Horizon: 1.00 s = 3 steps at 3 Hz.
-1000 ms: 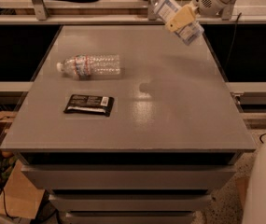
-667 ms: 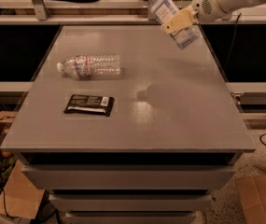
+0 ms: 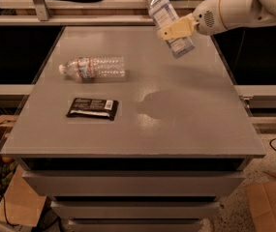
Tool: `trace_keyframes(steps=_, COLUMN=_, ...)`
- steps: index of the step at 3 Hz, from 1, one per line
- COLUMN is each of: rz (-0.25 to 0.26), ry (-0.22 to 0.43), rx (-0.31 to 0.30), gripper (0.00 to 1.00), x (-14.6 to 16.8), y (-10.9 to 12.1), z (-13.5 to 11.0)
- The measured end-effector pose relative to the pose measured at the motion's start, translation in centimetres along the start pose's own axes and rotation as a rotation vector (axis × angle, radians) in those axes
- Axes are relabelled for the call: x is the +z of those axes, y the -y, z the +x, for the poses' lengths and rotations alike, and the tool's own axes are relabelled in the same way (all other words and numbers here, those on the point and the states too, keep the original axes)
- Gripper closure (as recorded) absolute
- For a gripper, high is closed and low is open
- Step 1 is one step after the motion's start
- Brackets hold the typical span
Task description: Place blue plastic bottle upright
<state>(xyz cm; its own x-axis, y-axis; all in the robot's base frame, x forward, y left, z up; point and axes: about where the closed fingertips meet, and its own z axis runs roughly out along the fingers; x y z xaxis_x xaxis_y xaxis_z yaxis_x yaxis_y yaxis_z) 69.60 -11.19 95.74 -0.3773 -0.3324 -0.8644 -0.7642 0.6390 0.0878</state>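
**Bottle held tilted over the far right of the desk**

Camera view: you see only one of the fingers [image 3: 178, 28], a cream-coloured bar lying across the front of the blue plastic bottle [image 3: 162, 12]. Its partner is hidden behind the bottle. The gripper [image 3: 172, 29] is clamped on the bottle's lower half, and the white arm [image 3: 239, 6] runs out of the picture at the upper right. The bottle hangs in the air, clear of the desk [image 3: 191, 124]. It leans with its white cap up and to the left, almost at the top edge of the picture, and its base down and to the right. The print on its label is too small to read. A soft shadow [image 3: 159, 103] lies on the desk nearer you than the bottle.

The ribbed bottle [image 3: 93, 67] lies on its side in the left half of the desk, cap pointing left, and stops short of the left edge. The black packet [image 3: 92, 108] lies flat just nearer you, apart from it; you cannot read its white print.

The right half of the desk is bare from the far edge to the front edge. The held bottle's base hangs close to the right edge. Drawer fronts [image 3: 123, 182] sit below the front edge. Cardboard boxes [image 3: 19, 202] stand on the floor at both lower corners, cut off by the frame.
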Motion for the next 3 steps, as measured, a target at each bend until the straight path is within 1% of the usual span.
trace_keyframes(steps=1, rz=0.001, ry=-0.003, rx=-0.001, gripper=1.0, x=0.0, y=0.1, z=0.0)
trace_keyframes(steps=2, rz=0.0, ry=0.023, rx=-0.006, gripper=1.0, x=0.1, y=0.1, z=0.2)
trace_keyframes(steps=3, rz=0.0, ry=0.075, rx=-0.025, gripper=1.0, x=-0.2, y=0.4, z=1.2)
